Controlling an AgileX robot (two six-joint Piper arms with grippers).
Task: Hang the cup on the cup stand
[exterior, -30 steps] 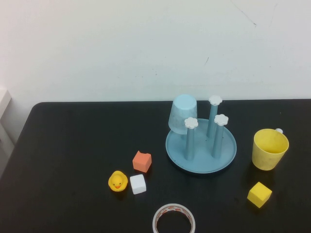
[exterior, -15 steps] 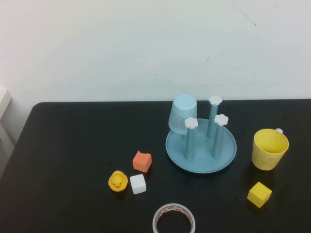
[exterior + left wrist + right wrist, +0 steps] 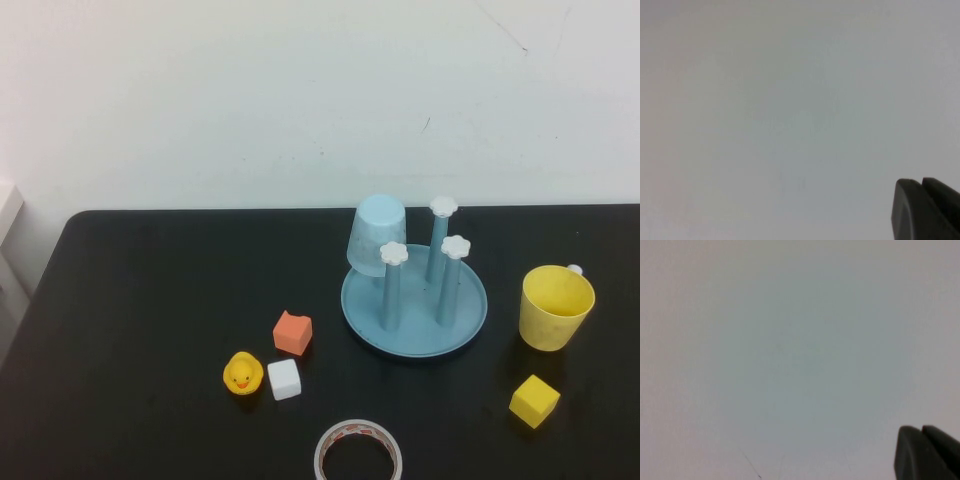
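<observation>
The yellow cup (image 3: 555, 306) stands upright, mouth up, on the black table to the right of the cup stand (image 3: 413, 300). The stand is a light blue dish with blue posts topped by white flower caps; a pale blue cup (image 3: 377, 235) hangs upside down over its rear left post. Neither arm shows in the high view. My left gripper (image 3: 921, 184) is shut with its dark tips together, facing a blank pale wall. My right gripper (image 3: 921, 429) is also shut and empty, facing the same kind of wall.
On the black table (image 3: 150, 300) lie an orange block (image 3: 292, 332), a white cube (image 3: 284, 379), a yellow rubber duck (image 3: 242, 373), a yellow cube (image 3: 534, 401) and a roll of tape (image 3: 358, 452) at the front edge.
</observation>
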